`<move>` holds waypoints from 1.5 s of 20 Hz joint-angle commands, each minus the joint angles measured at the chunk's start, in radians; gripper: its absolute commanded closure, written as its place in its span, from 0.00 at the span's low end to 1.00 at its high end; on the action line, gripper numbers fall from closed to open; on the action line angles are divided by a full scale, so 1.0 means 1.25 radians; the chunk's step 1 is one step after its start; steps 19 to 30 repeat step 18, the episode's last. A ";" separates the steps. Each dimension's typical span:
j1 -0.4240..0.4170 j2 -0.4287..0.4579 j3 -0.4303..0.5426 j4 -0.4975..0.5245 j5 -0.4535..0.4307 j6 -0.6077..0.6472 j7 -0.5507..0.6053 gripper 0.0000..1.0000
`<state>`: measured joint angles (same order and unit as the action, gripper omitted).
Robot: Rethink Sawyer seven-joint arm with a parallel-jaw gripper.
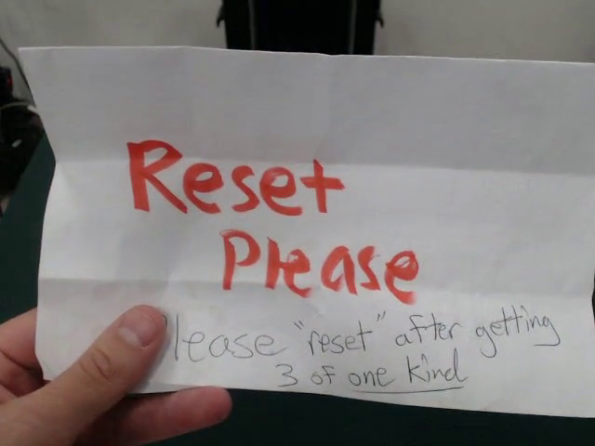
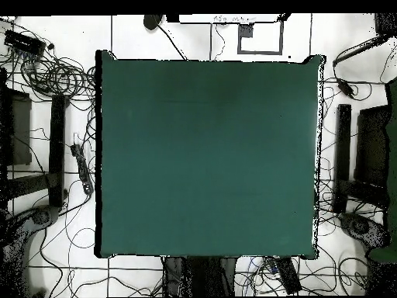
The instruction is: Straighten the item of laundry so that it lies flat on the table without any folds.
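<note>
Sheet: from my remote seat, the front view is almost filled by a white creased paper sheet with red hand-lettered words "Reset Please" and a thinner pen line under them about resetting after three of one kind.

Hand: a person's hand pinches the sheet's lower left corner, thumb on top of the paper.

Table: I see the large rectangular table with its dark green felt-like top in full from overhead, and a dark sliver of it past the sheet's left edge in the front view.

Towel: I find no item of laundry on the table in either view. The overhead view shows no cloth on the felt, and the front view is blocked by the sheet, so I cannot say where the towel is.

Pincer: neither view shows the arm's gripper; only a dark shape of the pedestal rises behind the sheet's top edge. It is closed, but I cannot say whether it is holding anything.

Handling, as I judge it: a towel is soft, light and limp, so it will drape and drag on felt; I would take it by a hemmed corner or edge.

Stage: I read this as a pause for a reset, with straightening not yet started.
</note>
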<state>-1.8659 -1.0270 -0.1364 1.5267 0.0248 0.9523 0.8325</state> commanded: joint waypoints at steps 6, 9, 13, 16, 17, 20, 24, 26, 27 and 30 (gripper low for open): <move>-0.063 0.090 0.271 -0.339 0.056 0.158 -0.253 1.00; -0.088 0.118 0.274 -0.412 0.026 0.244 -0.231 1.00; -0.133 0.143 0.240 -0.473 -0.033 0.380 -0.188 1.00; -0.150 0.122 0.235 -0.465 -0.011 0.368 -0.146 1.00; -0.151 0.154 0.245 -0.528 -0.018 0.399 -0.126 1.00; -0.149 0.149 0.244 -0.522 -0.013 0.394 -0.113 1.00; -0.149 0.149 0.244 -0.522 -0.013 0.394 -0.113 1.00; -0.149 0.149 0.244 -0.522 -0.013 0.394 -0.113 1.00; -0.149 0.149 0.244 -0.522 -0.013 0.394 -0.113 1.00; -0.149 0.149 0.244 -0.522 -0.013 0.394 -0.113 1.00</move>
